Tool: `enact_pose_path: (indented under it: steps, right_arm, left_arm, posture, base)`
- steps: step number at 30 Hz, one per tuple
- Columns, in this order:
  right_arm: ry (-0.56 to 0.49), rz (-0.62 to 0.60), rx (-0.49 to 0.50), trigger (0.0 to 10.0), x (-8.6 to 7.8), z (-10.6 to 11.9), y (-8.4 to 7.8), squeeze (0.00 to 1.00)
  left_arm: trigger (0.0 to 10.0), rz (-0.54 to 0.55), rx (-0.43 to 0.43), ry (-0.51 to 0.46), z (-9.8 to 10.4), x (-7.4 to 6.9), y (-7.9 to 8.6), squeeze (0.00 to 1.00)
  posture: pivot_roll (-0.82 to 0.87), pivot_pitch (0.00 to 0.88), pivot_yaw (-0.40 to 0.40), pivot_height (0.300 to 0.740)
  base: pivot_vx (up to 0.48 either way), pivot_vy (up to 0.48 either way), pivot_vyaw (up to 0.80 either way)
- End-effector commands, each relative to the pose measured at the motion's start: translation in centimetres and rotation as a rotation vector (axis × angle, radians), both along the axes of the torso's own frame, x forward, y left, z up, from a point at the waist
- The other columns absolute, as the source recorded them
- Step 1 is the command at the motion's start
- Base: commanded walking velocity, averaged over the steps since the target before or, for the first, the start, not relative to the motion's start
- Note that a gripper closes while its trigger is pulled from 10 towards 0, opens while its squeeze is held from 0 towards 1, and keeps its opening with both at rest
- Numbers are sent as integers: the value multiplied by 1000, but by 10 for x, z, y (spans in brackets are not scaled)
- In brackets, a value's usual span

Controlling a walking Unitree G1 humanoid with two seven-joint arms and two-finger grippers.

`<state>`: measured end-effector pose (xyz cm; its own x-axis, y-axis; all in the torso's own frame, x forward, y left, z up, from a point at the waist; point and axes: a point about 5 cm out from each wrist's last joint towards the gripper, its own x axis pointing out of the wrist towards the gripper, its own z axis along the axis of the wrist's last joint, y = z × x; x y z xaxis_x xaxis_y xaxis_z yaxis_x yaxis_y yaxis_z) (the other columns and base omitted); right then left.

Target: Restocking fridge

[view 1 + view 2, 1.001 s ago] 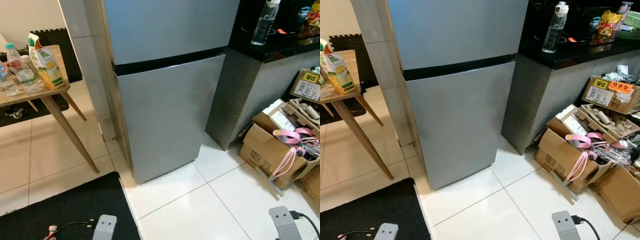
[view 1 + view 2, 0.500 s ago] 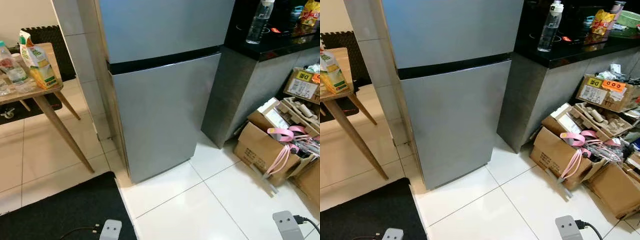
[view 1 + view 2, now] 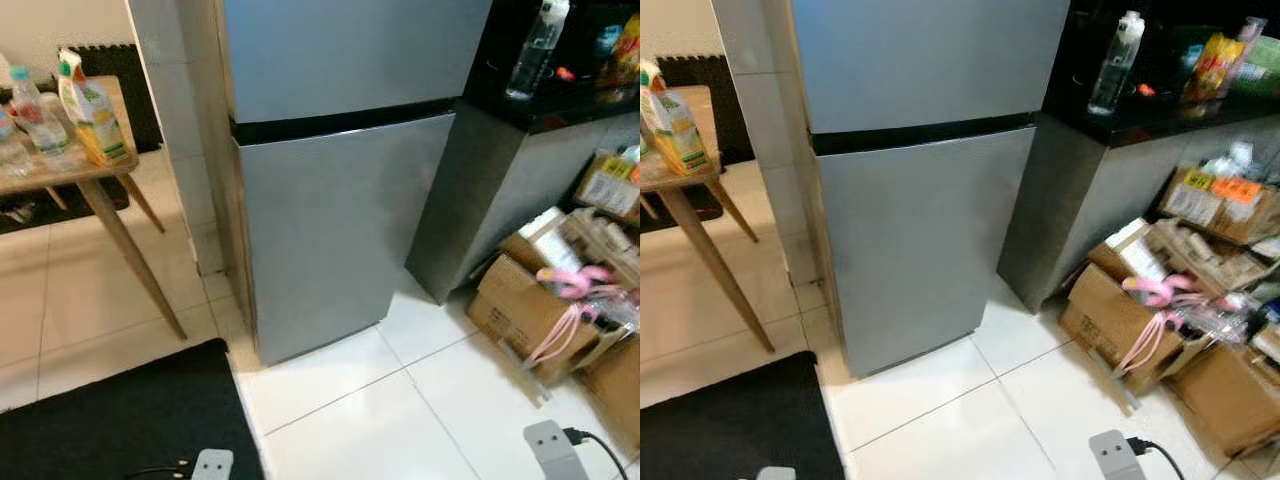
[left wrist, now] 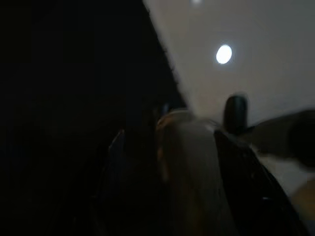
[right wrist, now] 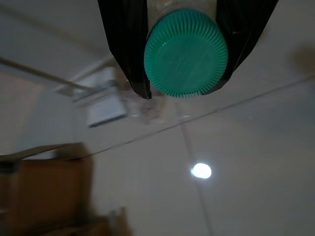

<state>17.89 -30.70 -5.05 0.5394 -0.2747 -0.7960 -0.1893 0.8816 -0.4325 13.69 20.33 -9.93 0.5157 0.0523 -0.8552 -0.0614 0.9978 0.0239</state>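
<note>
We face the silver two-door fridge [image 3: 335, 200]; both its doors are shut, a black band running between the upper and the lower one; it stands upright on the white tiles, a tiled pillar at its left and a dark counter at its right. In our right gripper [image 5: 184, 73] we hold a bottle with a green ribbed cap [image 5: 186, 59], the cap toward the wrist camera, one black finger on each side of the neck. To our left a juice carton [image 3: 92, 118] and water bottles [image 3: 30, 115] stand upright on a wooden table.
</note>
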Motion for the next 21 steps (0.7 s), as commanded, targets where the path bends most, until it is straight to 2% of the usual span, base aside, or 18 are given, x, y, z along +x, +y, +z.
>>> enact_pose_path:
  steps: [1, 2, 3, 4, 5, 7, 9, 10, 12, 13, 14, 16, 18, 21]
  right_arm:
    - [7, -7, -50, 10000, 4, 11, -17, 0]
    - [14, 28, -60, 10000, 7, 13, -18, 0]
    - [14, 66, -72, 10000, 11, 15, -17, 0]
    - [-5, 62, -72, 10000, 15, 18, -18, 0]
    - [-19, 49, -68, 10000, 17, 19, -18, 0]
    - [-33, 22, -59, 10000, 17, 19, -19, 0]
    - [-21, 39, -60, 10000, 16, 17, -16, 0]
    - [16, 74, -59, 10000, 10, 10, -10, 0]
    - [16, 74, -59, 10000, 10, 10, -10, 0]
    - [20, 74, -44, 10000, 7, 6, -5, 0]
    - [41, 103, -32, 10000, 3, 0, 4, 0]
    - [43, 106, -18, 10000, 2, -3, 10, 0]
    - [39, 109, -13, 10000, 3, -4, 12, 0]
    - [32, 104, -15, 10000, 4, 0, 6, 0]
  left_arm:
    - [10000, 51, -32, 40, -7, -16, -12, 0]
    - [10000, 73, -59, 37, -9, -20, -16, 0]
    - [10000, 71, -75, 35, -10, -24, -19, 0]
    - [10000, 65, -76, 67, -12, -33, -21, 0]
    - [10000, 76, -79, 96, -15, -41, -22, 0]
    - [10000, 91, -76, 128, -17, -49, -22, 0]
    - [10000, 100, -81, 128, -17, -49, -22, 0]
    - [10000, 104, -88, 114, -16, -45, -23, 0]
    - [10000, 104, -88, 114, -16, -45, -23, 0]
    - [10000, 92, -87, 104, -15, -41, -23, 0]
    - [10000, 88, -83, 80, -13, -32, -21, 0]
    - [10000, 59, -76, 69, -11, -26, -20, 0]
    - [10000, 59, -74, 63, -10, -23, -19, 0]
    - [10000, 81, -71, 50, -9, -21, -16, 0]
  posture:
    - [134, 0, -250, 740]
    - [101, 0, -268, 740]
    - [85, 0, -253, 740]
    - [88, 0, -233, 740]
    - [106, 0, -249, 740]
    - [113, 0, -247, 740]
    - [85, 0, -221, 740]
    - [84, 0, -222, 740]
    - [84, 0, -222, 740]
    - [92, 0, -220, 740]
    - [79, 0, -211, 740]
    - [83, 0, -208, 740]
    - [94, 0, -209, 740]
    - [126, 0, -210, 740]
  base:
    - [0, 0, 0]
    - [0, 0, 0]
    - [0, 0, 0]
    - [0, 0, 0]
    - [0, 0, 0]
    - [0, 0, 0]
    - [0, 0, 0]
    - [0, 0, 0]
    - [0, 0, 0]
    - [0, 0, 0]
    - [0, 0, 0]
    - [0, 0, 0]
    - [0, 0, 0]
    - [0, 0, 0]
